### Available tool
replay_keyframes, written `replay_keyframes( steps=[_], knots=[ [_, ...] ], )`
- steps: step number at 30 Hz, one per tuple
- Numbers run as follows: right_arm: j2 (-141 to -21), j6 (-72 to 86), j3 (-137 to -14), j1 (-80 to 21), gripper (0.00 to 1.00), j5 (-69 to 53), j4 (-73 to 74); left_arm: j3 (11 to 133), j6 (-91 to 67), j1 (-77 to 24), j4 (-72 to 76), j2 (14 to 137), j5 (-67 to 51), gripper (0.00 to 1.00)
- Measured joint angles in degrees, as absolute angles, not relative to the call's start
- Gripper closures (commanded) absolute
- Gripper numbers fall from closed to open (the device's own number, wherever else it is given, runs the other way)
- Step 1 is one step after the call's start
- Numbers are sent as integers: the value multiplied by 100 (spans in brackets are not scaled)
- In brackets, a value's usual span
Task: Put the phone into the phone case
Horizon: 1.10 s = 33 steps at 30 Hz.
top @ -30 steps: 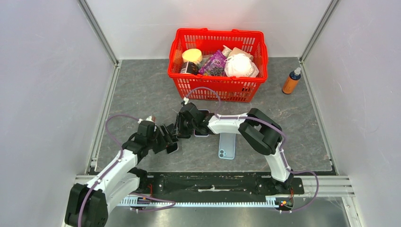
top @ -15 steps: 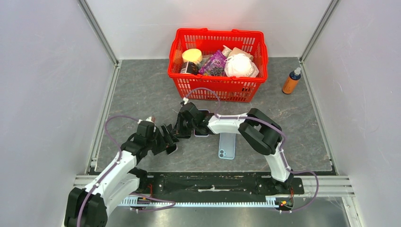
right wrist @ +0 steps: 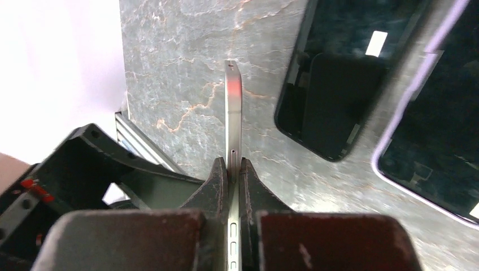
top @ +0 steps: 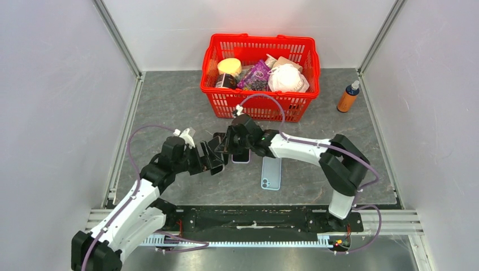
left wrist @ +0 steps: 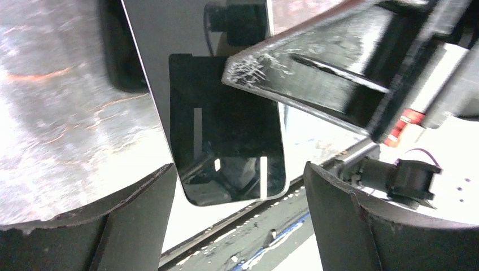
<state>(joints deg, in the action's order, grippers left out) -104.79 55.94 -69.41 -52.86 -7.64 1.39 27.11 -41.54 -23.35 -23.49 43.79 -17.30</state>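
My right gripper [right wrist: 233,164] is shut on the phone [right wrist: 232,107], a thin slab with a silver rim, held on edge above the mat. In the left wrist view the phone [left wrist: 226,141] shows its dark glossy screen, with its lower end between the spread fingers of my open left gripper [left wrist: 240,220], which do not touch it. From above, the two grippers meet at mid-table, the left [top: 216,161] just left of the right [top: 230,148]. A light blue slab with a camera corner, which I take for the phone case [top: 271,173], lies flat to their right.
A dark purple-rimmed phone [top: 241,156] lies under the right wrist, and another black glossy slab [right wrist: 333,101] lies beside it on the mat. The red basket [top: 260,104] of goods stands behind. An orange bottle [top: 348,97] stands far right. The metal rail [top: 254,217] runs along the near edge.
The right jaws closed on the phone and that arm shifted right and back. The left gripper opened wider and followed to the right.
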Motion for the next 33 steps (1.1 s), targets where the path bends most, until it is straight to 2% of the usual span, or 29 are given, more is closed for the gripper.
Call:
replay_keyframes(
  steps=[4,9,15,18,26,33],
  knots=[
    [-9896,5546,-6425,-5030,100,-604,340,3030,-4143,-2473,-2198,4410,-2023,13],
    [-8650,5435,-5537,-4648,100,-154,1096,3417,-4145,-2860,-1935,4818,-1900,24],
    [-6504,5443,-4582,-4320,100,408,2053,3699,-4152,-3837,-1605,6025,-1201,32],
    [-5808,5500,-4285,-4289,100,593,2397,4018,-4152,-4366,-1470,6794,-871,40],
    [-5714,5673,-3627,-4289,100,657,2471,4300,-4305,-4978,-663,8202,-644,70],
    [-5828,5699,-3317,-4289,100,746,2220,4300,-4451,-5041,-217,8803,-659,79]
  ],
)
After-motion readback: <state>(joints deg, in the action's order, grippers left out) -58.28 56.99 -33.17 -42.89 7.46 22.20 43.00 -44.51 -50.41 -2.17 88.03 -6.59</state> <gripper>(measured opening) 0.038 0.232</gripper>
